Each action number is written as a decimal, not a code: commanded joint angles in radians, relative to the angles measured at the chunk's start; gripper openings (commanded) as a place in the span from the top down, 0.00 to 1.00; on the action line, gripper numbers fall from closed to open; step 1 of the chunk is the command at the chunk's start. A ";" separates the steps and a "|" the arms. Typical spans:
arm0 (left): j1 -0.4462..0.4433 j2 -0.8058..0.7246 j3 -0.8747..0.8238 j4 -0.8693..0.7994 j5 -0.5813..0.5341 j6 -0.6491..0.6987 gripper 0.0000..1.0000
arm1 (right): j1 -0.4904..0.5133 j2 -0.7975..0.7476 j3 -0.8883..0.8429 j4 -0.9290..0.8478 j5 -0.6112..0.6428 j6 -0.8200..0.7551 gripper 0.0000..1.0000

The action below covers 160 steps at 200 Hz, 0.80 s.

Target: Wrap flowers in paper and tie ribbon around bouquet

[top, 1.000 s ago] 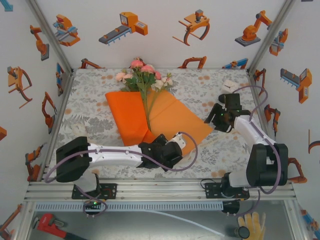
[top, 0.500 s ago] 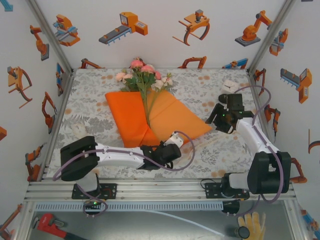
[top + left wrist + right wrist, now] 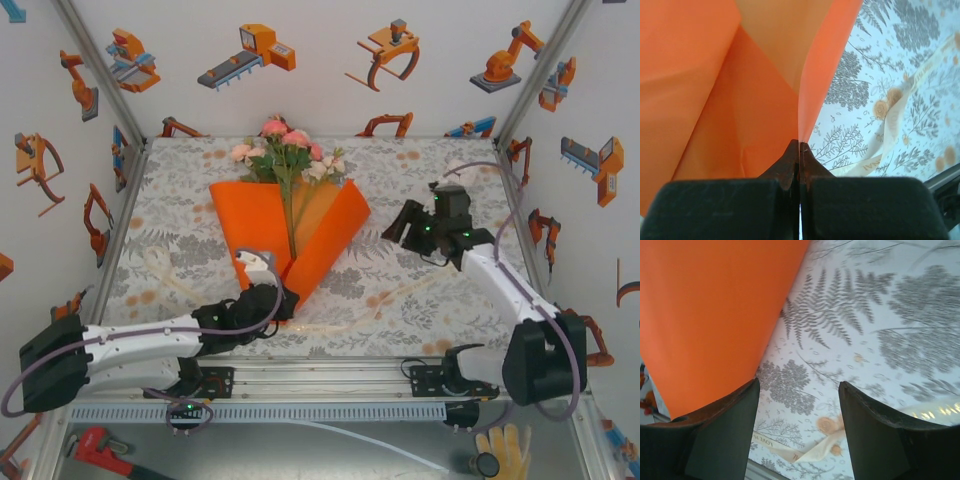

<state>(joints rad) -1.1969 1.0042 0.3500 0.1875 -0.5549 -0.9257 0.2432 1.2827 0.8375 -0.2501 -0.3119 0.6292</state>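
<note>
Lying in the middle of the patterned cloth [image 3: 420,180], the paper [image 3: 250,225] is forming a rough V in the overhead view. Its left half is lying flat. Its right half is standing up off the cloth and leaning in toward the centre, with a paler orange face showing along the inside of the fold.

The flowers [image 3: 285,148] are resting on the paper. The pink and cream blooms and the leaves are sitting just past its far edge. The thin green stems are running down the middle toward its near point, and they are lying uncovered.

Left gripper [image 3: 285,300] is sitting at the near point of the paper, jaws pressed fully together. In its wrist view the tips are pinching a thin orange edge of the sheet between them, and the sheet is fanning up and away on both sides of the pinch.

Right gripper [image 3: 398,226] is hovering just off the right edge of the raised half, jaws standing well apart and holding nothing. Its wrist view is showing the orange sheet at upper left beside one finger and bare cloth under the gap. Cannot tell whether that finger is touching the paper.

The ribbon [image 3: 892,122] is lying loose on the cloth to the near right of the paper. It is trailing along the near side, apart from both grippers and not yet round the paper.
</note>
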 commanded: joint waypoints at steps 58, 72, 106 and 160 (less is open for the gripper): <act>-0.021 -0.278 -0.156 -0.203 -0.315 -0.420 1.00 | 0.314 0.436 0.204 0.252 0.017 0.017 0.47; -0.016 -0.322 -0.167 -0.260 -0.324 -0.437 1.00 | 0.351 0.478 0.256 0.245 0.025 0.007 0.47; 0.000 -0.381 -0.188 -0.390 -0.309 -0.532 0.98 | 0.416 0.540 0.319 0.272 0.019 0.017 0.49; 0.045 -0.395 -0.222 -0.476 -0.266 -0.627 0.93 | 0.497 0.623 0.419 0.289 -0.094 0.032 0.54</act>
<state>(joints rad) -1.1725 0.6209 0.1516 -0.1963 -0.8246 -1.4872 0.7036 1.8683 1.1999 0.0048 -0.3492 0.6476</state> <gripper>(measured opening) 0.070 0.460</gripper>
